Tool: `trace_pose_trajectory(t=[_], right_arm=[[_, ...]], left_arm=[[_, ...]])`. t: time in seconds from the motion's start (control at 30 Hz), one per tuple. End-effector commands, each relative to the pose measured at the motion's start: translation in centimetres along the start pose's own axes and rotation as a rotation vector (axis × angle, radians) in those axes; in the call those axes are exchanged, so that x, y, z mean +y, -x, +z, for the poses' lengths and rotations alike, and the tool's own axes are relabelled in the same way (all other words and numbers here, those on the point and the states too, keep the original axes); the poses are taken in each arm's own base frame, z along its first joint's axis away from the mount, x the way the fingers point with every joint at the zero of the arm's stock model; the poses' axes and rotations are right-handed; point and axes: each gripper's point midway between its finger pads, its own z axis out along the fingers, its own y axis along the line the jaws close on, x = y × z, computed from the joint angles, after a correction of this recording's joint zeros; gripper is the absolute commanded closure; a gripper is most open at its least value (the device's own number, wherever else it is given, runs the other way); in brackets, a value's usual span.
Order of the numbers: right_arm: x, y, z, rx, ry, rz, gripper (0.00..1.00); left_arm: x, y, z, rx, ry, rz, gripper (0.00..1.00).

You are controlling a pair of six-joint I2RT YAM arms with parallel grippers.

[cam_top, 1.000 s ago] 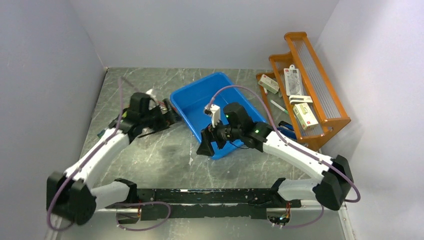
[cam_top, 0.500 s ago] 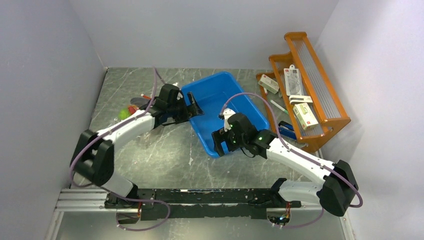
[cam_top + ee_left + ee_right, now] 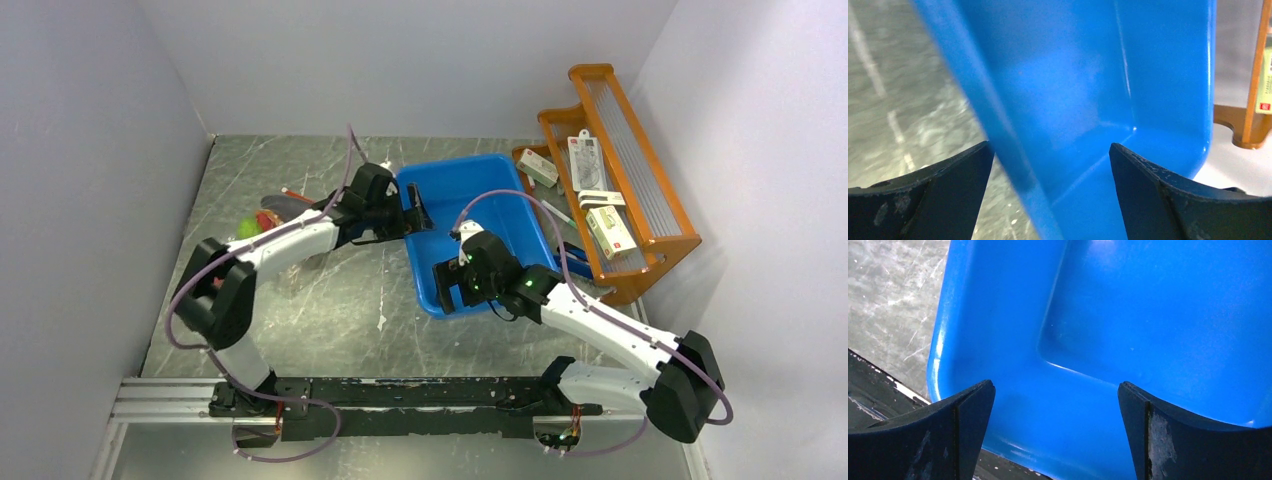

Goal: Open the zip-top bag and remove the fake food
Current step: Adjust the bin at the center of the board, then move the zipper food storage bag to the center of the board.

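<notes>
The zip-top bag [image 3: 278, 208] lies crumpled on the table's left, behind my left arm, with a thin red strip at its far end. A green ball [image 3: 246, 227] and a red piece [image 3: 268, 219] of fake food show there; whether they sit inside the plastic I cannot tell. My left gripper [image 3: 418, 214] [image 3: 1049, 146] is open and straddles the left wall of the blue bin [image 3: 490, 200] [image 3: 1073, 75]. My right gripper [image 3: 450, 288] [image 3: 1055, 384] is open over the bin's [image 3: 1148, 315] near left corner. Neither holds anything.
The inside of the blue bin shows nothing in it in either wrist view. A wooden rack [image 3: 640, 190] with small boxes stands at the right, close to the bin. A dark blue object [image 3: 573, 260] lies at its foot. Grey walls close in the table on three sides.
My left arm swung right from the bag to the bin's left wall. The bin slid right toward the rack. My right gripper moved right with it and opened a little wider.
</notes>
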Motion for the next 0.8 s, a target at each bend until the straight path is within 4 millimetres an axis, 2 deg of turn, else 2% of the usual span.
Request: trace_pose_trajectory(t=[0.0,0.1,0.17,0.27,0.4,0.43,0.5,0.67,0.77], right_arm=[[-0.2,2.1,-1.6,-0.045,-0.029,-0.018,0.04],[0.8,3.9,-2.6,-0.112,0.026,-0.040,0.04],[1.5,5.2,-3.3,-0.176,0.061,-0.045,0.04],[2.6,6.9,-4.1,-0.261,0.123,-0.055,0.04],[3.1,7.7,-4.4,-0.299,0.145,-0.042,0.04],[3.1,7.7,-4.4,-0.295,0.144,-0.035,0.04],[3.2,7.6,-4.2,-0.280,0.142,-0.024,0.04],[3.7,7.5,-3.9,-0.255,0.165,-0.001,0.05],[3.7,7.5,-4.0,-0.245,0.163,0.009,0.05]], left_arm=[[0.5,2.8,-4.9,-0.175,0.088,0.009,0.02],[2.2,4.2,-9.4,-0.284,0.207,0.032,0.02],[4.1,4.8,-12.8,-0.357,0.312,0.036,0.02],[8.6,6.2,-17.7,-0.473,0.479,-0.012,0.02],[15.5,6.6,-22.4,-0.513,0.598,-0.153,0.02],[16.9,6.3,-23.0,-0.507,0.621,-0.180,0.02],[18.3,5.8,-23.4,-0.489,0.628,-0.211,0.02],[19.4,3.6,-21.5,-0.409,0.606,-0.278,0.02],[21.9,1.8,-21.4,-0.384,0.713,-0.355,0.02]])
